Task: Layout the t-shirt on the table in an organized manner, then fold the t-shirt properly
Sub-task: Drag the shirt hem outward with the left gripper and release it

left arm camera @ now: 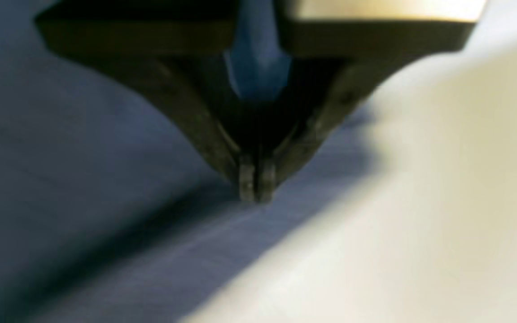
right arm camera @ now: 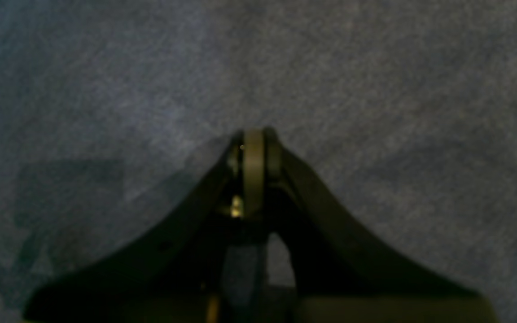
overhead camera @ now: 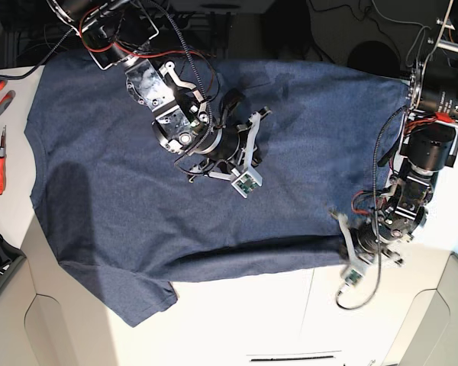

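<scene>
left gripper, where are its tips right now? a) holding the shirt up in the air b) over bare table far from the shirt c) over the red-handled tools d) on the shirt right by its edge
d: the left gripper has its jaws shut with the tips down on the t-shirt, close to where the blue cloth ends and the white table begins.

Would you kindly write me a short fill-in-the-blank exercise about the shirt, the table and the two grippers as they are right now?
1. The t-shirt lies spread out on the ___ table.
2. The left gripper is near the shirt's ___, beside bare tabletop.
3. The right gripper is over the shirt with its jaws ___.
4. A red-handled screwdriver lies ___ the shirt.

Missing words: white; edge; shut; beside
</scene>
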`<state>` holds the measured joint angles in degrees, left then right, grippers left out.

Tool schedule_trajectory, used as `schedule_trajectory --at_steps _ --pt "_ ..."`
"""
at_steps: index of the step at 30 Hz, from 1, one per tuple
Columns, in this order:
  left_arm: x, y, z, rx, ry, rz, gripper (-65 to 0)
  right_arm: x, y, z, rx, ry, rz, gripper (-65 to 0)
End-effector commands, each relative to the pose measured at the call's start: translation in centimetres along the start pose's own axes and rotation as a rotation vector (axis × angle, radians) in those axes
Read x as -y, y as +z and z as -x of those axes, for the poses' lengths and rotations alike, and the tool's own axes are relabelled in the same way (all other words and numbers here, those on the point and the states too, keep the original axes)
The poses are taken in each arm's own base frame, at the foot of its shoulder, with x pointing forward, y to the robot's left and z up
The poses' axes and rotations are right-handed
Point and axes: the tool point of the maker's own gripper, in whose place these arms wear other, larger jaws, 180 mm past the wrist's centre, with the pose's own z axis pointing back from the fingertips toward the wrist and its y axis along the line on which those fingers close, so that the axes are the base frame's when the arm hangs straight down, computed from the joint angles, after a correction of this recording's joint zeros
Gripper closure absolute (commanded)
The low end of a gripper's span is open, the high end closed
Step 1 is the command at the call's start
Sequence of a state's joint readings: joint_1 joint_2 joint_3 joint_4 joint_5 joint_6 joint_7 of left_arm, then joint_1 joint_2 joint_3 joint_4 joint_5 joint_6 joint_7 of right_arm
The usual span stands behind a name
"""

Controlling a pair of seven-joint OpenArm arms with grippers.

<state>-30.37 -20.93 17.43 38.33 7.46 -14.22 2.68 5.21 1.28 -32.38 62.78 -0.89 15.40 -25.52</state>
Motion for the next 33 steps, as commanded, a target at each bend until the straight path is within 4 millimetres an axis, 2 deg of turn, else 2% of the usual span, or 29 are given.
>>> schedule_trajectory --at_steps 1,2,4,7,8,9,10,11,13,14,18,22,25,29,33 --pt "-6.0 0.5 -3.3 0.082 -0.023 -0.222 0.0 0.2 0.8 8.5 -0.320 0.035 0.020 0.0" --pt "-9.2 1.3 -4.3 0.106 -0.031 -0.387 0.0 0.3 0.8 8.5 -0.320 0.036 0.021 0.0" --pt "-13.7 3.0 -6.6 0.167 -0.012 -0.570 0.0 0.3 0.9 8.5 -0.321 0.037 0.022 0.0" --pt "-18.1 4.2 -9.1 0.205 0.085 -0.625 0.0 0.3 0.9 8.5 -0.321 0.036 0.022 0.0" --pt "-18.9 4.1 -9.2 0.187 0.116 -0.590 0.0 0.3 0.9 8.5 -0.321 0.036 0.022 0.0" --pt "-18.8 3.6 -9.3 0.158 0.136 -0.504 0.0 0.3 0.9 8.6 -0.322 0.036 0.022 0.0" --pt "-17.9 3.0 -9.2 0.124 0.150 -0.374 0.0 0.4 0.9 8.6 -0.323 0.036 0.023 0.0" --pt "-15.9 2.5 -9.3 0.101 0.157 -0.201 0.0 0.5 0.9 8.7 -0.324 0.037 0.024 0.0" --pt "-10.1 3.1 -9.2 0.076 0.131 0.194 0.0 0.7 1.0 8.9 -0.328 0.039 0.028 0.0" --pt "-10.3 3.4 -8.3 0.043 0.170 0.201 0.0 0.8 1.0 9.0 -0.330 0.040 0.030 0.0" --pt "-8.3 3.5 -5.1 -0.027 0.239 0.249 0.0 1.2 1.2 9.2 -0.335 0.047 0.034 0.0" --pt "-5.0 3.6 -0.9 -0.080 0.245 0.289 0.0 1.2 1.1 9.1 -0.334 0.048 0.034 0.0" --pt "-2.5 3.6 1.4 -0.103 0.236 0.320 0.0 1.2 1.2 9.2 -0.335 0.048 0.033 0.0" --pt "0.1 3.6 2.5 -0.118 0.254 0.359 0.0 1.2 1.2 9.2 -0.335 0.048 0.033 0.0" --pt "0.9 3.5 1.4 -0.080 0.290 0.377 0.0 1.2 1.2 9.2 -0.338 0.048 0.033 0.0"
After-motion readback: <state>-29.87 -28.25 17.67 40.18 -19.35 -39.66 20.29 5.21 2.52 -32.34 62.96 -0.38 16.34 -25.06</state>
